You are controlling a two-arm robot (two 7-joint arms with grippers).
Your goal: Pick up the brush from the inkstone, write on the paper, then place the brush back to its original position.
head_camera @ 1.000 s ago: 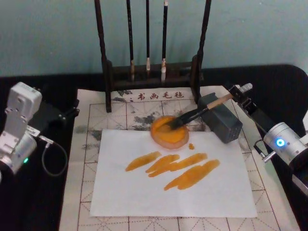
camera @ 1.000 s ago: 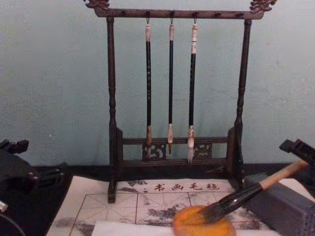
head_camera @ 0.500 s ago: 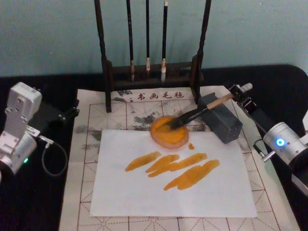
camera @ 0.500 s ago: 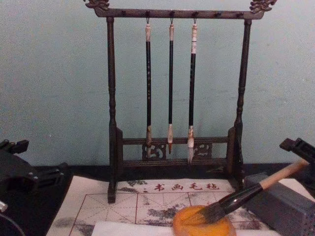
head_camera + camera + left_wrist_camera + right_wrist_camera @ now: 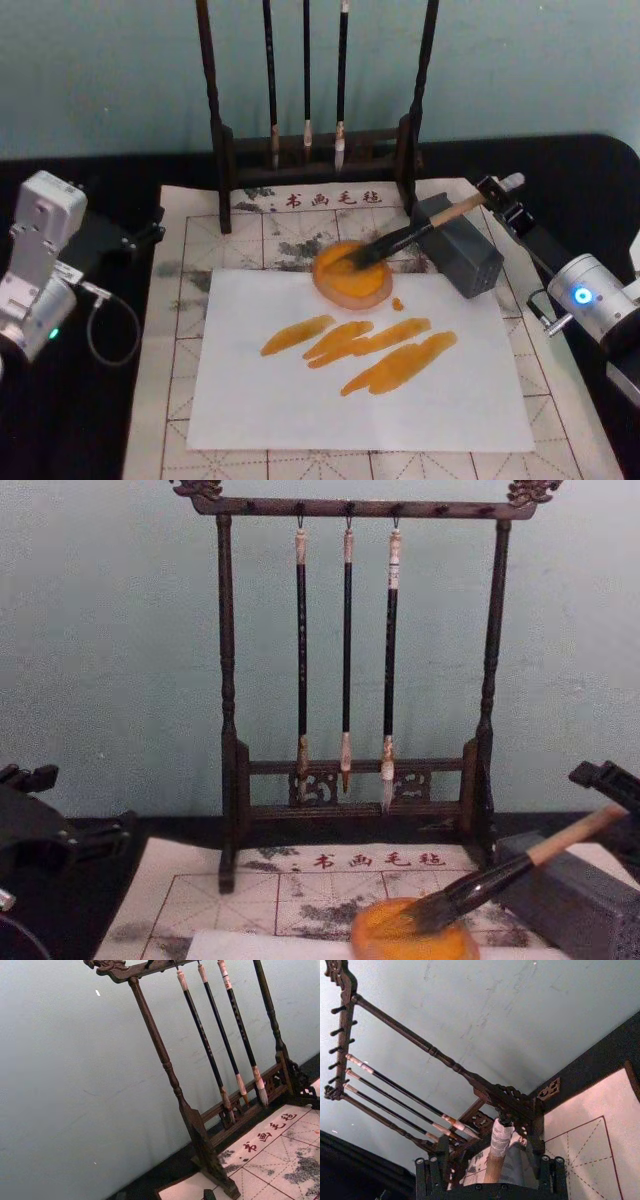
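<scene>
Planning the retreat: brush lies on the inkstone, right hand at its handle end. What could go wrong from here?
1. The right hand sits open around the brush at its end; a skewed pull-back could snag it and roll it off the grey block.
2. A dragged tuft could smear ink from the inkstone onto the paper.
Left hand is parked far left.

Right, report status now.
Right gripper open around brush handle end. Left gripper parked left of mat. Tuft on inkstone, handle across grey block. Orange strokes on paper.
</scene>
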